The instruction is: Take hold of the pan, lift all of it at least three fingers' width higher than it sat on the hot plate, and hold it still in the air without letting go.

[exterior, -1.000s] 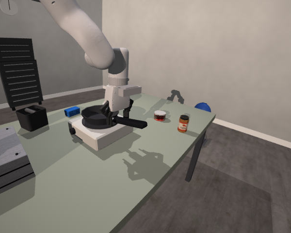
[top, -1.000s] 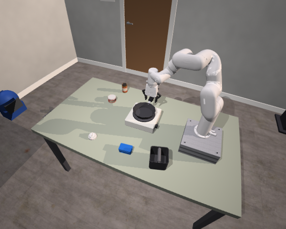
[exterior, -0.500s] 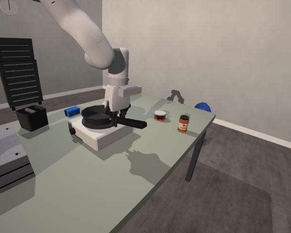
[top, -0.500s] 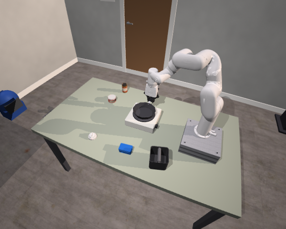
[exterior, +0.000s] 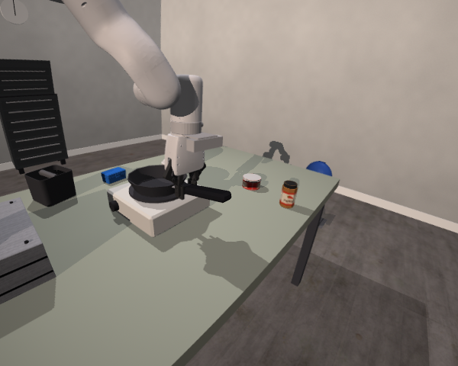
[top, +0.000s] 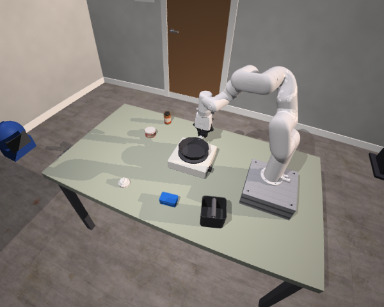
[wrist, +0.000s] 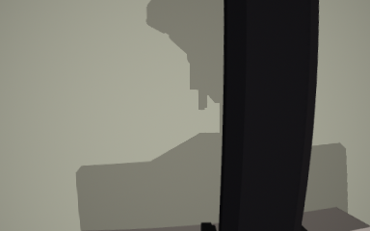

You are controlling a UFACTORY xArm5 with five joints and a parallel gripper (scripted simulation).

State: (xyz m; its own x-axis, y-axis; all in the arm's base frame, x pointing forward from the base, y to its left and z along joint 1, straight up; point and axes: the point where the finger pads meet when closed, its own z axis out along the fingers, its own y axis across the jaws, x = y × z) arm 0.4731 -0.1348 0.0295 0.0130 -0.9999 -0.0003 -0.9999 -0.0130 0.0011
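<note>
A black pan (top: 192,149) (exterior: 150,184) sits on the white hot plate (top: 185,165) (exterior: 162,216) in the middle of the table. Its long black handle (exterior: 208,193) (wrist: 269,115) sticks out past the plate's edge, over the table. My gripper (top: 202,133) (exterior: 185,184) is straight above the handle's root, close to the pan's rim, and is shut on the handle. In the wrist view the handle runs down right of the middle and the fingers are out of frame.
A white-lidded tin (top: 150,132) (exterior: 251,181) and a spice jar (top: 167,117) (exterior: 288,194) stand beyond the handle. A blue box (top: 168,199) (exterior: 114,174), a black bin (top: 213,211) (exterior: 49,189) and a small white object (top: 123,181) lie on the table (top: 251,244). The arm's base (top: 270,193) is nearby.
</note>
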